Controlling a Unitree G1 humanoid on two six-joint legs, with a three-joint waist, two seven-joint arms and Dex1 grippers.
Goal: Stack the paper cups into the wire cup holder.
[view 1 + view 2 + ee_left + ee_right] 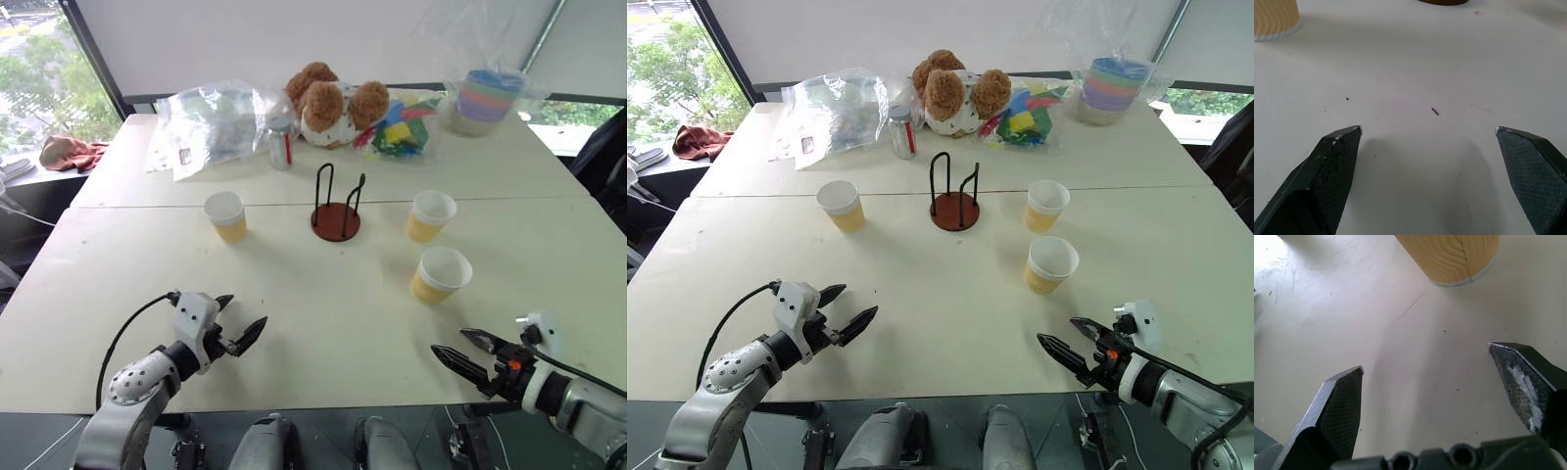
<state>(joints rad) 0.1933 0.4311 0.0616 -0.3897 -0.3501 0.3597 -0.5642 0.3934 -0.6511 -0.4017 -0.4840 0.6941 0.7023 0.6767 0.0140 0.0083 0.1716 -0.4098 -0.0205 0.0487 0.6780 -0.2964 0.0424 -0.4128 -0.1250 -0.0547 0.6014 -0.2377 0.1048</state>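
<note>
Three paper cups stand upright on the white table: one [226,215] left of the wire cup holder [336,209], one [430,215] to its right, and one [441,274] nearer on the right. The holder, a dark red disc with two black wire loops, is empty at the table's middle. My left gripper [238,320] hovers open over the near left of the table with nothing between its fingers. My right gripper [462,351] is open near the front right edge, short of the nearest cup, whose yellow base [1452,257] shows ahead of its fingers.
Along the far side lie a clear plastic bag [211,119], a small bottle [281,147], teddy bears [331,103], colourful toys [400,129] and a pastel cup stack in plastic [483,98]. A seam [147,207] joins two tabletops behind the cups.
</note>
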